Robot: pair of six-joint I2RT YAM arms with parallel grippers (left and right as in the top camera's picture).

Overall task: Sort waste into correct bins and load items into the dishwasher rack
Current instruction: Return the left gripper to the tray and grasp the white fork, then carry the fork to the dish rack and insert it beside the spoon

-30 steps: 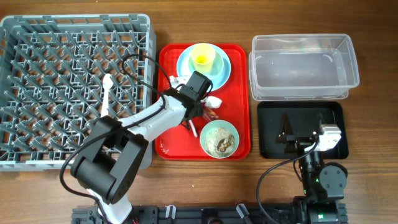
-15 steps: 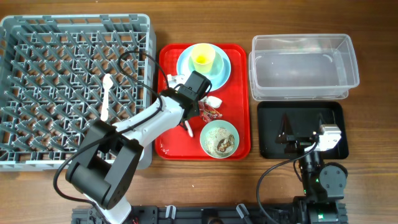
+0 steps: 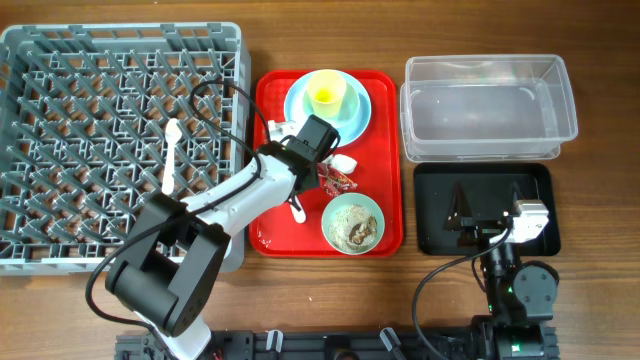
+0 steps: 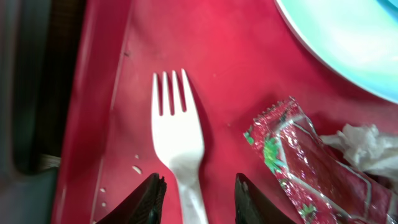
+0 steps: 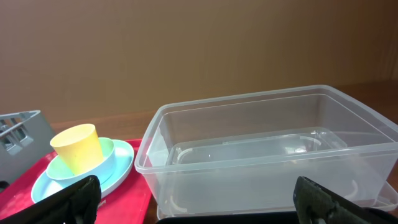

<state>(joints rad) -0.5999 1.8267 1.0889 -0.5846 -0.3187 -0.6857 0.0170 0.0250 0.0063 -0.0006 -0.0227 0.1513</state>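
Fork point(image 4: 180, 149) is lying flat on the red tray point(image 4: 230, 68), lower middle of our left wrist view. We see the left gripper point(image 4: 199, 199) released, fingers straddling the handle. Right gripper point(image 5: 198, 199) is spread wide, holding nothing.

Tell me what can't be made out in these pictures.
Fork handle: left wrist view, cut off by the bottom edge.
Red wrapper: left wrist view, far end runs off the lower right edge.
Plate: left wrist view, mostly cut off at the top right corner.
Bowl contents: overhead, too small to identify.
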